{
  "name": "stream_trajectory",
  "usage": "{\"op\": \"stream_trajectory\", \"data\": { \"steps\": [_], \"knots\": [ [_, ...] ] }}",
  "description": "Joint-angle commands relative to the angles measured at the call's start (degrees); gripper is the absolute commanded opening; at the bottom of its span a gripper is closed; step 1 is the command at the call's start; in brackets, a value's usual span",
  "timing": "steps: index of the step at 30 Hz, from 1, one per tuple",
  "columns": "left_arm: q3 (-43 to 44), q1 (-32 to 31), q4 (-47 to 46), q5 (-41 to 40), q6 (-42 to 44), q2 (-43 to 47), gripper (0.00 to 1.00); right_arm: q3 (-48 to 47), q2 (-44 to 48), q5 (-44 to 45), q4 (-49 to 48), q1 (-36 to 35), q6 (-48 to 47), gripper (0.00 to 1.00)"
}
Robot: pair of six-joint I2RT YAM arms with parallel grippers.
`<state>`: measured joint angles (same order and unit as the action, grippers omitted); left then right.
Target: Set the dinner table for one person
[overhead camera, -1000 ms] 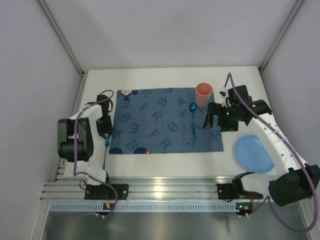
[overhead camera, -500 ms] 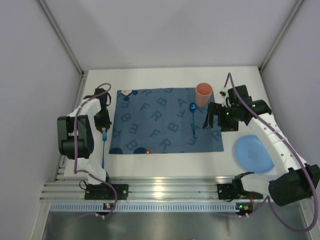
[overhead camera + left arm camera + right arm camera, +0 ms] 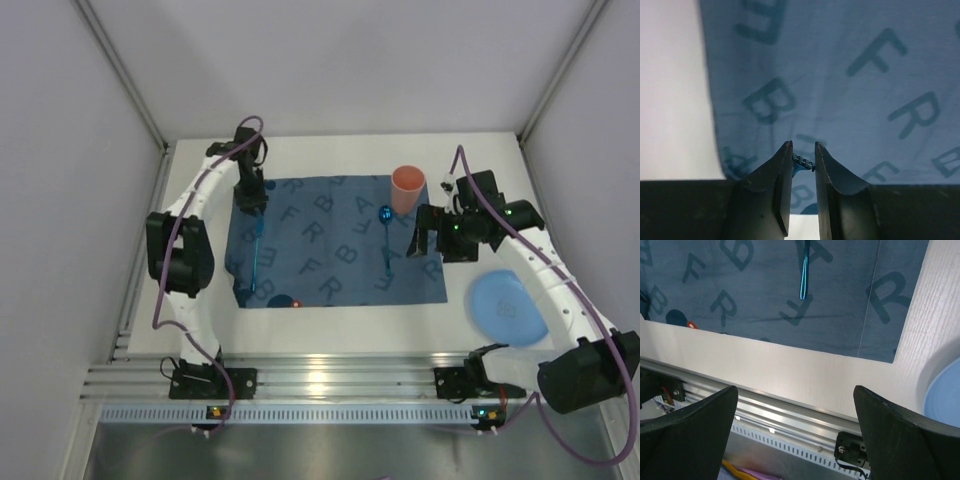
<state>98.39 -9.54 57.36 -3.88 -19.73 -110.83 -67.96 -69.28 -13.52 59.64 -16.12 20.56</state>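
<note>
Two arms reach over the placemat point(image 3: 320, 250): upper left, the left gripper point(image 3: 252, 203) pinches a blue utensil point(image 3: 256, 255); centre right, the right gripper point(image 3: 425, 240) has its jaws spread wide.

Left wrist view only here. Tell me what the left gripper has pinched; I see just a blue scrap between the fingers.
Observer: The left gripper holds a long blue utensil by one end, over the placemat's left side.
Operator: Name what's already on the mat.
Observer: A blue spoon lies on its right part; an orange cup stands near its far right corner.
Operator: Report the plate.
Observer: The blue plate sits on the dinner table, right of the mat.
</note>
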Motion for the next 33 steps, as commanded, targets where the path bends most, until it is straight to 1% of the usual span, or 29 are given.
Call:
{"op": "stream_trajectory", "data": {
  "steps": [1, 3, 5, 7, 9, 12, 16, 20, 24, 26, 28, 29, 30, 31, 32, 33],
  "knots": [
    [6.8, -2.84, 2.75, 3.0, -2.59, -7.36, 0.0, -1.82, 2.3, 1.39, -0.05, -0.49, -0.34, 1.0],
    [10.57, -3.11, 2.58, 5.18, -4.26, -9.84, 0.0, -1.91, 2.83, 2.18, 0.57, -0.49, -0.17, 1.0],
    [12.69, -3.2, 2.4, 5.72, -5.4, -12.74, 0.0, -2.0, 3.27, 2.79, 1.01, -0.49, -0.08, 1.0],
    [15.68, -3.12, 3.19, 4.41, -5.32, -14.67, 0.0, -2.0, 3.88, 3.58, 1.71, -0.4, 0.18, 1.0],
    [18.32, -2.85, 4.42, 0.3, -4.27, -15.56, 0.0, -1.82, 4.67, 4.46, 2.24, -0.32, 0.45, 1.0],
    [19.03, -0.93, 4.16, -1.04, -2.86, -16.44, 0.0, -0.77, 5.82, 5.26, 2.5, -0.14, 1.06, 1.0],
    [19.03, 1.27, 2.58, -1.39, -3.12, -17.67, 0.0, 0.37, 6.26, 5.87, 2.68, -0.14, 1.59, 1.0],
    [18.86, 1.81, 1.97, -2.45, -3.56, -19.07, 0.0, 1.51, 5.82, 9.55, 3.38, 0.21, 1.94, 1.0],
    [17.19, 2.33, 0.04, -2.89, -4.97, -19.95, 0.0, 5.29, 3.98, 10.7, 1.27, 2.31, 1.77, 1.0],
    [15.62, 2.6, -1.11, -2.1, -6.11, -20.04, 0.12, 6.7, 1.69, 12.8, 1.01, 3.54, 2.47, 1.0],
    [14.47, 3.12, -3.57, -1.22, -7.16, -19.87, 0.24, 8.1, 0.29, 13.25, 1.18, 6.62, 3.0, 1.0],
    [13.77, 3.39, -4.36, 0.17, -7.43, -19.87, 0.36, 8.63, -0.59, 13.34, 1.18, 8.19, 3.09, 1.0],
    [13.5, 3.74, -5.76, 0.97, -7.61, -19.95, 0.39, 9.25, -1.03, 13.26, 1.1, 11.43, 2.65, 1.0],
    [13.23, 3.91, -6.38, 1.5, -8.22, -20.04, 0.41, 10.38, -1.38, 13.86, 0.92, 13.03, 2.21, 1.0],
    [13.06, 4.09, -6.91, 2.29, -8.57, -20.13, 0.46, 10.74, -2.26, 15.18, 0.83, 14.61, 1.95, 1.0],
    [12.97, 4.61, -7.35, 3.52, -9.01, -20.31, 0.49, 10.92, -2.88, 15.8, 0.75, 17.67, 1.42, 1.0]
  ]
}}
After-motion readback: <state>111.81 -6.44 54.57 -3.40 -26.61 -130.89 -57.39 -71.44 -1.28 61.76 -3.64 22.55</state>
